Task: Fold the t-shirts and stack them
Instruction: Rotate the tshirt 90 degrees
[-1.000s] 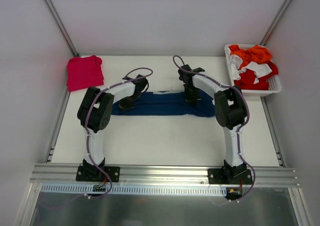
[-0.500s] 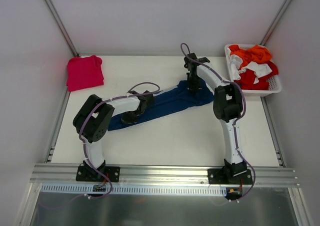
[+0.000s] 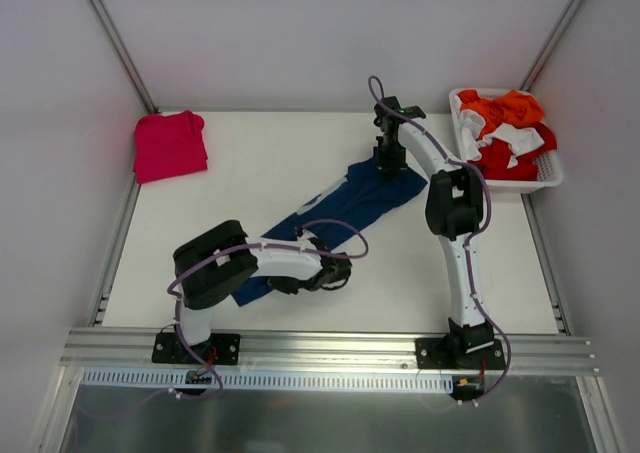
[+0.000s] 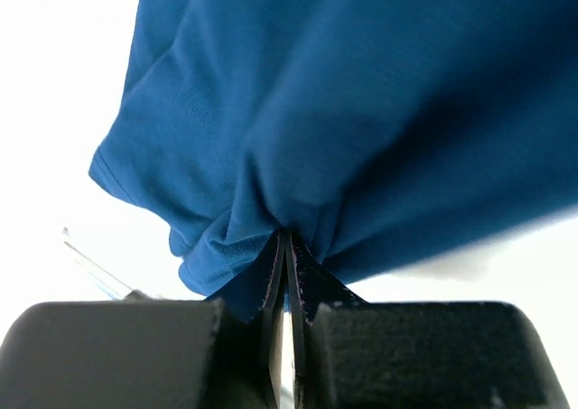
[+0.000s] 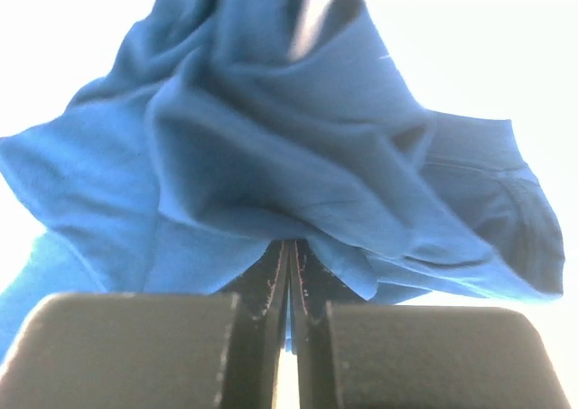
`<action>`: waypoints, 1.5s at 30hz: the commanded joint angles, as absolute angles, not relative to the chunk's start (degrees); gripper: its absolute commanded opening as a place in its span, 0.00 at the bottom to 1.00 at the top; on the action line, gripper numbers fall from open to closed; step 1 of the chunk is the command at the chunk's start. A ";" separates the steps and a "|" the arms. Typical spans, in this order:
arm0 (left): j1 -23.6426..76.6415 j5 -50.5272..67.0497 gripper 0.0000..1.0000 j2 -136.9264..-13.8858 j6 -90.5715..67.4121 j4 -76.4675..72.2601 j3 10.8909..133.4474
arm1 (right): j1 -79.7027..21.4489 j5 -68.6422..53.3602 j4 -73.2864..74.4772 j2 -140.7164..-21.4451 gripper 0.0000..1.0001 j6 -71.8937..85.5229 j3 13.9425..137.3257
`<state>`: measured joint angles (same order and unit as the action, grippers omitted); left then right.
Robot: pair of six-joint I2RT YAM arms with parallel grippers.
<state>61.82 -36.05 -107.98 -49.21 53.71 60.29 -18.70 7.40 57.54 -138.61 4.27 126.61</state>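
Observation:
A navy blue t-shirt (image 3: 335,213) lies stretched as a diagonal band across the table, from near left to far right. My left gripper (image 3: 283,283) is shut on its near end, cloth bunched at the fingertips (image 4: 287,246). My right gripper (image 3: 386,161) is shut on the far end, with folds gathered at its tips (image 5: 289,246). The pinkish-red t-shirt (image 3: 169,145) lies folded at the far left corner, away from both grippers.
A white basket (image 3: 545,178) at the far right holds orange, red and white cloth (image 3: 505,128). Metal rails run along the table's left and right edges and a frame bar crosses the near edge.
The navy shirt has swung from lying crosswise to a diagonal. My left gripper pulled its end toward the near edge and rightward; my right gripper carried the other end farther back.

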 commanded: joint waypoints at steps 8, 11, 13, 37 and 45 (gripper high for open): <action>86.21 -14.76 0.00 -117.60 -65.66 45.88 72.39 | -16.70 7.65 59.68 -139.04 0.01 0.53 129.90; 91.31 -16.95 0.00 -117.42 -64.87 45.97 76.90 | -16.26 6.68 59.68 -138.87 0.01 0.53 129.55; 93.51 -18.54 0.00 -115.85 -65.21 46.06 77.26 | -16.35 5.55 59.68 -138.78 0.00 -1.57 129.55; 93.26 -39.98 0.00 -94.77 -58.98 45.44 75.15 | -16.26 -12.58 45.72 -132.74 0.02 -2.54 126.49; 82.98 -46.84 0.91 -79.99 -51.35 45.44 67.41 | -17.05 -6.51 46.84 -109.88 0.43 -5.62 117.95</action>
<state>86.21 -41.12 -84.86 -56.14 44.56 68.51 -16.51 -8.60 48.18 -124.68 -3.11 117.47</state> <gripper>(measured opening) 0.883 0.381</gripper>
